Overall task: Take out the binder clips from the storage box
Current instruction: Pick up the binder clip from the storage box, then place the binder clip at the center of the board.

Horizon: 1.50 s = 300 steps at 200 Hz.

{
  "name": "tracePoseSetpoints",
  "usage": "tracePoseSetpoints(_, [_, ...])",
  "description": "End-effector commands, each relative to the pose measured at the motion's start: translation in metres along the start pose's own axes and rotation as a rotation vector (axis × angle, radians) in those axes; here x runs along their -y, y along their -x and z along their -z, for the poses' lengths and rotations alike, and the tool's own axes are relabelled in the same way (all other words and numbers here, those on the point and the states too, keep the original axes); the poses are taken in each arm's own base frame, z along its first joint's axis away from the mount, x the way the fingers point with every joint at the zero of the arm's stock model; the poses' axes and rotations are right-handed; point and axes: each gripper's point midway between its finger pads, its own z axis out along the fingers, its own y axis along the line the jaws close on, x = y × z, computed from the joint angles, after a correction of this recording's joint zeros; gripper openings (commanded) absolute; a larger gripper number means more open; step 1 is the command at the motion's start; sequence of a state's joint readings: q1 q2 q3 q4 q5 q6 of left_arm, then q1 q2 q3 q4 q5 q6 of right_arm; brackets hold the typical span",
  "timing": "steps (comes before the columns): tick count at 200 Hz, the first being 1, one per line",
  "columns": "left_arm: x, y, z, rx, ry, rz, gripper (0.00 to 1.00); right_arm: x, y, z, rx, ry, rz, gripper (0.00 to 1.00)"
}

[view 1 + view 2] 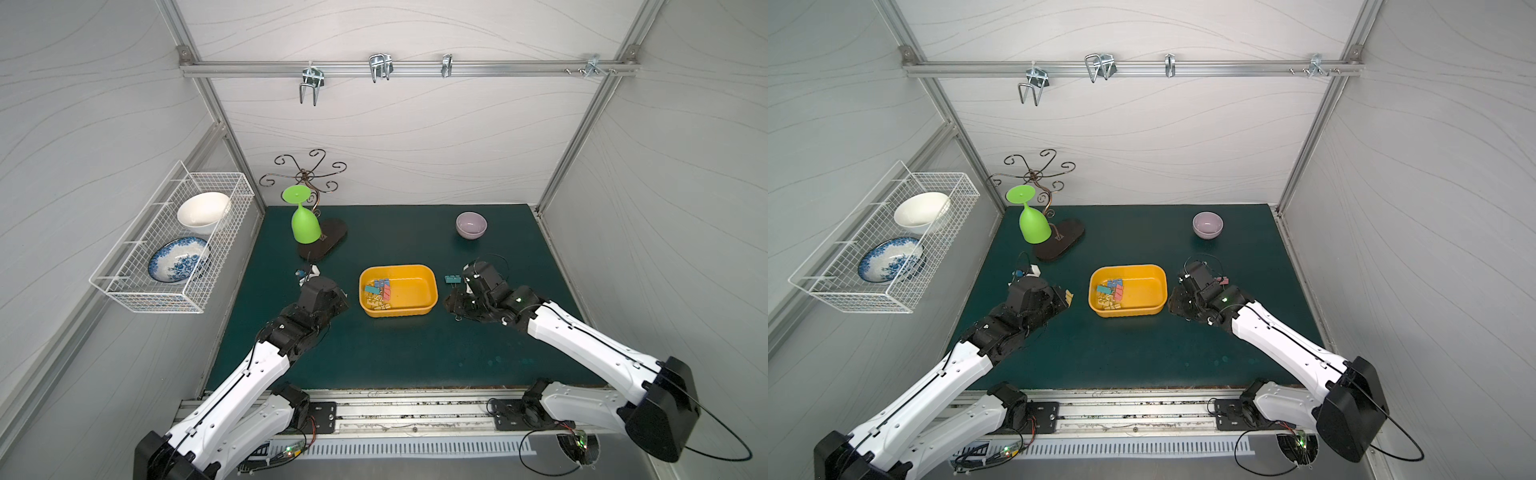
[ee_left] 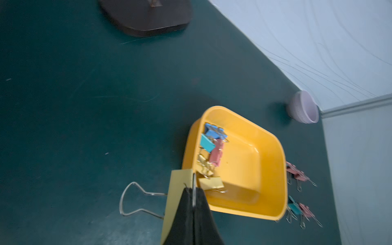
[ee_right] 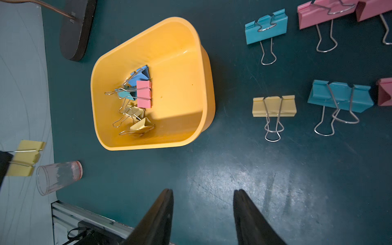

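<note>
left gripper is clamped on a yellow clip, pinching one wire handle while the other loop sticks out free. it hangs left of the box, clear of the rim. right gripper has its jaws apart with nothing between them, and it hovers over bare mat on the box's other side.

about five clips are bunched at the box's left end with handles tangled. the placed clips lie on the mat by the right arm.

step looks like set-down of the yellow one. best to go low before opening — the free loop probably touches first and could tip it. it should keep off the box wall so the box doesn't shift.

room: bare mat in front of the box and to its near-left. behind that side sits the stand base, a clear cup lies on its side at the mat's left edge near the front corner, and the side wall is close. the right side is crowded with clips, so the left drop zone is the better one.
</note>
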State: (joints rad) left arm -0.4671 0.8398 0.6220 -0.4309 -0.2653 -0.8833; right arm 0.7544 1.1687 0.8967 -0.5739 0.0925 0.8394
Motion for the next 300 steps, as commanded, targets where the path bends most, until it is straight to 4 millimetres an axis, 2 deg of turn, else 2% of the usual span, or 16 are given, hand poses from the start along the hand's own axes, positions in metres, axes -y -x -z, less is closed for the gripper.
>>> tracePoseSetpoints(1, [-0.031,-0.004,-0.004,0.037,0.110,0.102,0.00,-0.005,0.007,0.000,0.030,-0.012,-0.013,0.50])
tracePoseSetpoints(36, [-0.047,-0.030,-0.025,0.000,0.104,0.126,0.00,-0.008,0.002,-0.009,-0.026,-0.028,0.000,0.50])
tracePoseSetpoints(77, [-0.042,-0.063,-0.046,-0.130,0.059,0.124,0.00,-0.032,-0.001,-0.009,-0.074,0.074,0.072,0.52])
tracePoseSetpoints(110, [-0.061,-0.081,-0.049,-0.182,0.140,0.187,0.00,-0.039,-0.002,-0.010,-0.075,0.116,0.081,0.52])
tracePoseSetpoints(123, [-0.060,-0.084,-0.052,-0.175,0.103,0.218,0.00,-0.036,-0.001,-0.012,-0.066,0.104,0.081,0.52])
tracePoseSetpoints(154, [-0.061,-0.090,-0.047,-0.211,0.102,0.197,0.18,-0.029,-0.001,-0.017,-0.073,0.055,0.060,0.52])
tracePoseSetpoints(166, [-0.053,-0.095,-0.043,-0.251,0.057,0.160,0.25,-0.028,-0.002,-0.019,-0.094,0.035,0.064,0.51])
tracePoseSetpoints(185, [-0.043,-0.104,-0.030,-0.350,0.015,0.115,0.44,-0.024,-0.004,-0.025,-0.114,0.007,0.066,0.50])
tracePoseSetpoints(204, [-0.060,-0.106,-0.009,-0.403,0.128,0.068,0.59,-0.022,-0.007,-0.027,-0.126,-0.001,0.066,0.50])
tracePoseSetpoints(212, [-0.068,-0.100,-0.002,-0.382,0.176,0.048,0.66,-0.022,-0.008,-0.027,-0.129,-0.002,0.067,0.50])
tracePoseSetpoints(225, [-0.081,-0.086,0.006,-0.318,0.242,0.008,0.86,-0.020,-0.008,-0.026,-0.125,-0.001,0.062,0.50])
tracePoseSetpoints(234, [-0.084,-0.075,0.010,-0.279,0.267,-0.026,0.91,-0.020,-0.009,-0.025,-0.123,0.001,0.059,0.50])
tracePoseSetpoints(245, [-0.077,-0.065,0.011,-0.262,0.250,-0.090,0.92,-0.019,-0.009,-0.023,-0.120,0.001,0.059,0.50])
tracePoseSetpoints(258, [-0.057,-0.059,0.007,-0.282,0.169,-0.177,0.90,-0.020,-0.008,-0.019,-0.109,0.015,0.074,0.49])
tracePoseSetpoints(278, [-0.016,-0.069,-0.002,-0.435,-0.042,-0.168,0.76,-0.047,-0.010,-0.008,-0.082,0.185,0.169,0.49])
tracePoseSetpoints(300, [-0.020,-0.063,-0.010,-0.505,-0.003,-0.156,0.71,-0.059,-0.010,0.008,-0.038,0.286,0.231,0.51])
